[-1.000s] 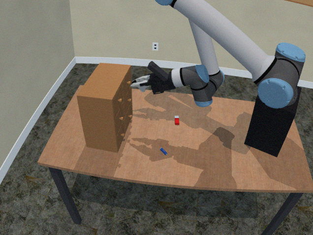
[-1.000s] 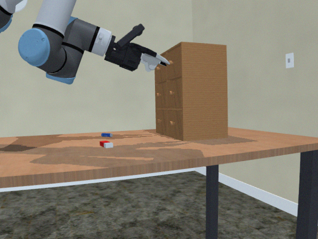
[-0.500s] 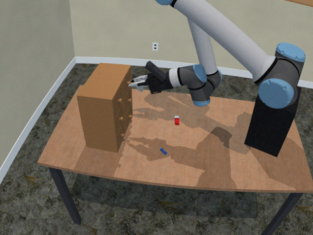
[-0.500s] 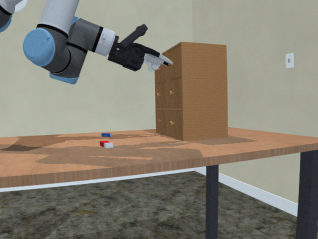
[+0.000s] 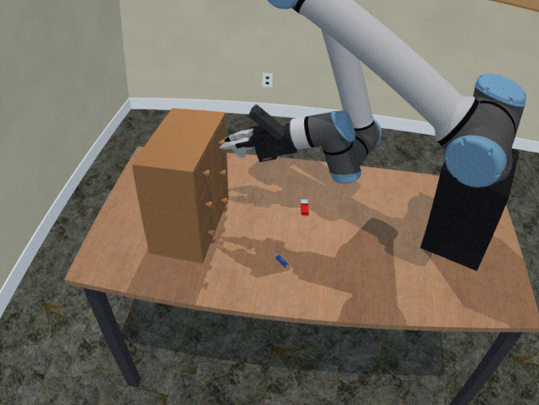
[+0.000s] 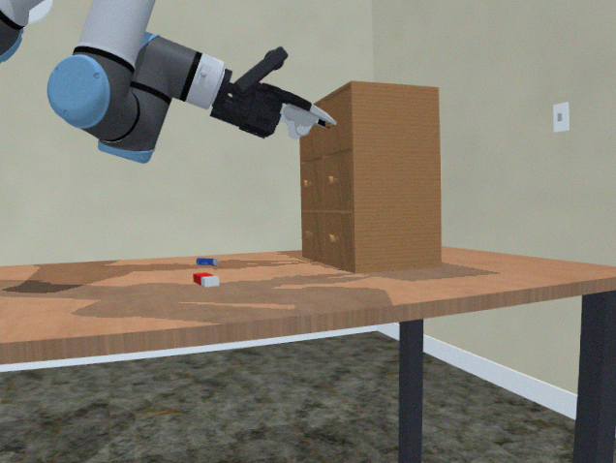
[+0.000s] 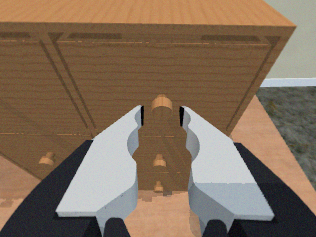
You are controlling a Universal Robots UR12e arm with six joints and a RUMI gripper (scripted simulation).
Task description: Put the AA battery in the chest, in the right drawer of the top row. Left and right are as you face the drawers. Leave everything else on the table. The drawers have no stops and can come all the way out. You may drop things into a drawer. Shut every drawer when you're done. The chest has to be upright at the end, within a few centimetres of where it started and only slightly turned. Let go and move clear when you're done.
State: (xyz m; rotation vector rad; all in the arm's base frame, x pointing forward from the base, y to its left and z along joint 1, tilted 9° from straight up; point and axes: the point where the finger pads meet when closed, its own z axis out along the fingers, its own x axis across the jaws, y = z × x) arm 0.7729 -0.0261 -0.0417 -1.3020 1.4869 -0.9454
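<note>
The AA battery (image 5: 281, 260) (image 6: 205, 261) is blue and lies flat on the table (image 5: 391, 287) (image 6: 503, 278), in front of the chest. The wooden chest (image 5: 174, 174) (image 6: 398, 173) (image 7: 150, 59) stands upright with all drawers shut. My gripper (image 5: 224, 143) (image 6: 330, 121) (image 7: 161, 107) is level with the top row, at the right drawer's front. Its fingers stand partly open, one on each side of that drawer's knob (image 7: 161, 103), with small gaps showing. It holds nothing.
A small red and white block (image 5: 304, 207) (image 6: 205, 279) lies on the table between the chest and the robot's black base (image 5: 466, 217). The arm reaches across the back of the table, above the block.
</note>
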